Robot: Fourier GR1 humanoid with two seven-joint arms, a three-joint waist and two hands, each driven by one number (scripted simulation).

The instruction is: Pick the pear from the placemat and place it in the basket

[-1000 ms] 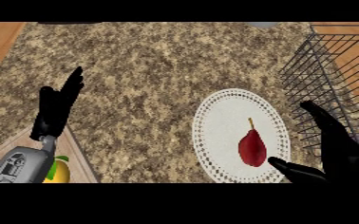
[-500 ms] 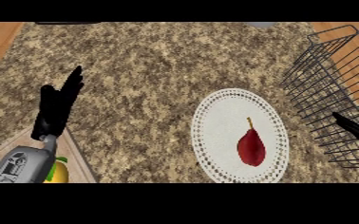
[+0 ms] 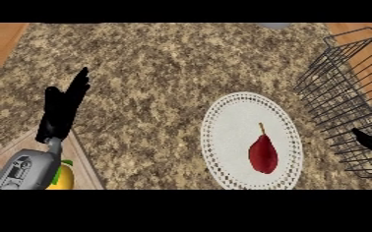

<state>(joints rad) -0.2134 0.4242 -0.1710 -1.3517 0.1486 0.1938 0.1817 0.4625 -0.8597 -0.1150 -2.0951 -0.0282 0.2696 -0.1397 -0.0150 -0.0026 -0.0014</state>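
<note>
My left hand (image 3: 64, 109) rests open, fingers straight, holding nothing, well left of the placemat (image 3: 236, 113). Only a black tip of my right hand (image 3: 362, 138) shows beside the wire basket (image 3: 335, 86); I cannot tell its state. The dark red pear (image 3: 263, 152) lies on the round, lacy white placemat, on the speckled granite bench (image 3: 167, 64).

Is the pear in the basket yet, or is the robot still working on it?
Nothing is done so far. The red pear lies on the white placemat, and no hand touches it. The wire basket stands to the right of the placemat. The left hand rests open at the left. Only a tip of the right hand shows at the right edge. Still left: grasp the pear, lift it, and put it in the basket.
</note>
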